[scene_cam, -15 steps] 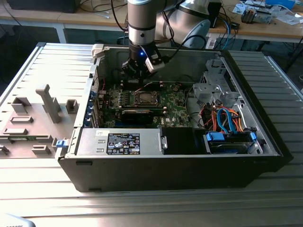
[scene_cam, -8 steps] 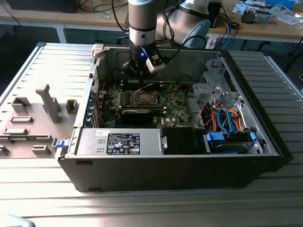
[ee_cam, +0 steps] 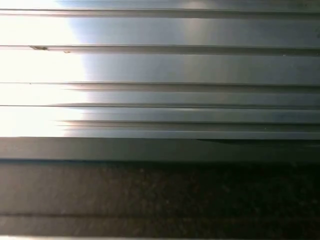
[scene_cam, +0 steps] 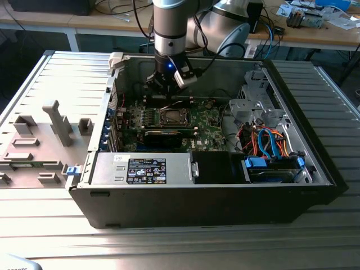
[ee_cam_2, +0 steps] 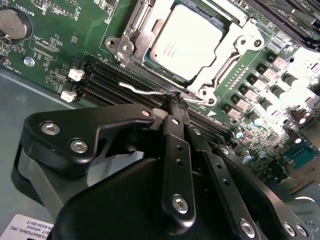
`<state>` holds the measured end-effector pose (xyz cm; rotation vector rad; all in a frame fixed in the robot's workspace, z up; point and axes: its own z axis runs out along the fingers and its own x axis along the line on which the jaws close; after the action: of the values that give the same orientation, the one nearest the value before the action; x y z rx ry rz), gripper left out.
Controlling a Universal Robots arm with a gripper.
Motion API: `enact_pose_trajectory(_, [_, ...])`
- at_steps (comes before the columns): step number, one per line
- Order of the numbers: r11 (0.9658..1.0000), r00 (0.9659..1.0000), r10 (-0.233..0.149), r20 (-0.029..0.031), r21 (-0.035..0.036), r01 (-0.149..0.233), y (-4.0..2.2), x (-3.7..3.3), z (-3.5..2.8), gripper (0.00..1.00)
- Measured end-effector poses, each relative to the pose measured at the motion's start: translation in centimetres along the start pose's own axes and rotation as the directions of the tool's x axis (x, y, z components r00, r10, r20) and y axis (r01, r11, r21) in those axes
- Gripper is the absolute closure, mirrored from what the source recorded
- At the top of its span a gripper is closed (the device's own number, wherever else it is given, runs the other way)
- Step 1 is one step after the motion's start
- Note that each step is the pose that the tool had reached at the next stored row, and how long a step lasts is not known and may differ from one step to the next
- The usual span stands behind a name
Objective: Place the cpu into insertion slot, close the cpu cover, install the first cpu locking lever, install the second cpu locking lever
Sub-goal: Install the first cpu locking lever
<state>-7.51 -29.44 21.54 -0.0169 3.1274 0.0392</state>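
The cpu [ee_cam_2: 192, 42] lies flat in the insertion slot [scene_cam: 170, 116] on the green motherboard [ee_cam_2: 55, 45]. The silvery cpu cover [ee_cam_2: 136, 31] lies closed around its edges. A thin silvery locking lever [ee_cam_2: 137, 89] runs along the socket's side that faces the wrist camera. My gripper [ee_cam_2: 176, 97] is shut, and its black fingertips touch this lever near its middle. I cannot tell whether the wire is pinched or only pressed. In the exterior view the gripper [scene_cam: 167, 90] hangs inside the open computer case, just behind the socket.
Black memory slots [ee_cam_2: 107, 75] run beside the lever. The case holds a power supply [scene_cam: 146, 169] at the front and a drive cage with coloured cables [scene_cam: 270, 140] at the exterior view's right. A grey fixture [scene_cam: 56, 121] stands outside the case. Ribbed metal [ee_cam: 160, 65] shows in the first wrist view.
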Motion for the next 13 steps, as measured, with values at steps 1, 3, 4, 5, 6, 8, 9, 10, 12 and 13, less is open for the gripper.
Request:
enact_pose_trajectory(1, [1.0,1.0,0.0,0.0,0.0,0.0,0.0,-0.03,0.05,0.89])
enact_pose_trajectory(3, [1.0,1.0,0.0,0.0,0.0,0.0,0.0,-0.09,0.12,0.89])
enact_pose_trajectory(4, [1.0,1.0,0.0,0.0,0.0,0.0,0.0,-0.12,0.16,0.89])
enact_pose_trajectory(5, [1.0,1.0,0.0,0.0,0.0,0.0,-0.01,-0.14,0.18,0.89])
enact_pose_trajectory(6, [1.0,1.0,0.0,0.0,0.0,0.0,-0.01,-0.17,0.23,0.89])
enact_pose_trajectory(8, [1.0,1.0,0.0,0.0,0.0,0.0,-0.01,-0.22,0.3,0.89])
enact_pose_trajectory(9, [1.0,1.0,0.0,0.0,0.0,0.0,-0.01,-0.26,0.37,0.89])
enact_pose_trajectory(10, [1.0,1.0,0.0,0.0,0.0,0.0,-0.01,-0.28,0.4,0.89])
enact_pose_trajectory(12, [1.0,1.0,0.0,0.0,0.0,0.0,-0.01,-0.33,0.47,0.89])
enact_pose_trajectory(13, [1.0,1.0,0.0,0.0,0.0,0.0,-0.02,-0.36,0.51,0.89])
